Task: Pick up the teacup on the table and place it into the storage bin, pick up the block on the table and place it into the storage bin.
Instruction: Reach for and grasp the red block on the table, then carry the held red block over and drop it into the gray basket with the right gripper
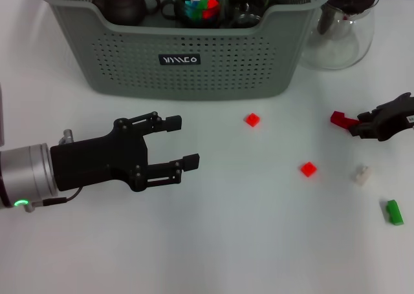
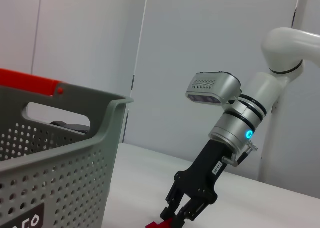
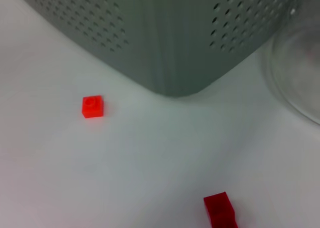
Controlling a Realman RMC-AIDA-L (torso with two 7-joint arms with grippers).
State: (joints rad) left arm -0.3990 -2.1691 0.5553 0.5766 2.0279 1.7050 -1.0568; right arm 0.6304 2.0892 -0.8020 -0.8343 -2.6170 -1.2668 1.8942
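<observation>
Block (image 1: pixel 337 119), dark red, right-centre of frame, at tips of right gripper (image 1: pixel 357 127); I cannot tell whether it is gripped; light, rigid, slick plastic, I'd pinch flat sides; left gripper (image 1: pixel 181 142) idle, fingers spread; storage bin (image 1: pixel 187 68) upper centre.

You see a white worktop (image 1: pixel 213 242). The storage bin (image 1: pixel 129 55) is grey-green with rows of small round perforations and a black label (image 1: pixel 180 60) bearing white marks. Inside it are a dark brown teapot (image 1: pixel 124 6) and a cup (image 1: pixel 199 6) holding red, green, blue and white pieces. Loose blocks: three red (image 1: pixel 252 119) (image 1: pixel 308 169) (image 1: pixel 337 119), one cream (image 1: pixel 361 174), one green (image 1: pixel 394 212). Both pincers, left (image 1: pixel 178 142) and right (image 1: pixel 362 123), are black; the left wrist is silver with a green light.
</observation>
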